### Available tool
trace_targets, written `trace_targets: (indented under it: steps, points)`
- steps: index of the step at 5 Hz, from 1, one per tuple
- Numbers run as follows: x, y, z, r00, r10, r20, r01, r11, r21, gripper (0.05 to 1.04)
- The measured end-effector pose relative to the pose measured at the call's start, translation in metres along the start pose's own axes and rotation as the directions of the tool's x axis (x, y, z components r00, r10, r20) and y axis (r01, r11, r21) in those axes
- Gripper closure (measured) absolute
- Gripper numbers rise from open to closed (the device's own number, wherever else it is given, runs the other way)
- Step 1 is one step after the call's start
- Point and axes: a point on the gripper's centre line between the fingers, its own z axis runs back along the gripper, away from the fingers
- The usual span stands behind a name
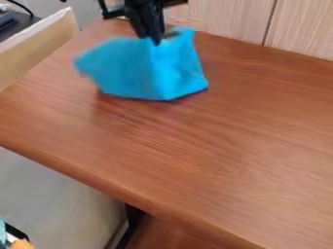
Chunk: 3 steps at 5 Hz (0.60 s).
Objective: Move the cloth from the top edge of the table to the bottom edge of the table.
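1. The table [214, 136] is the landmark: a brown, wood-grained top with a rounded lower edge running at a slant.
2. The black gripper [157, 41] hangs down over the table's upper part, left of its middle, near the top edge.
3. Its fingers are closed on the cloth [146, 73], pinching it along its upper part.
4. The bright blue cloth is at the upper part of the table, draped below and to both sides of the fingertips. One corner rises to the right of them, close to the table's top edge; the left part spreads out and looks blurred.
5. The cloth's lower edge hangs over the table's surface, with a darker shade on the wood just below; whether it touches there, I cannot tell.
6. Behind the table's top edge stands a pale wood-grained panel [228, 17] with a dark upright seam.
7. Beyond the table's upper left edge is a cream-coloured ledge [42, 46].
8. Below the table's lower edge, a black support [133, 219] shows beside a grey surface [58, 194].
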Motion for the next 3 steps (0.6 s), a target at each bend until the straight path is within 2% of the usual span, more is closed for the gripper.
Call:
trace_targets:
  steps: [1,2,3]
  points:
    - [-0.022,0.002,-0.004,0.999,-0.043,-0.023,0.044,0.999,0.024,1.029]
    - [-0.044,0.006,-0.02,0.993,-0.095,-0.077,0.098,0.994,0.042,1.029]
    - [-0.065,0.009,-0.035,0.978,-0.177,-0.114,0.18,0.984,0.015,1.029]
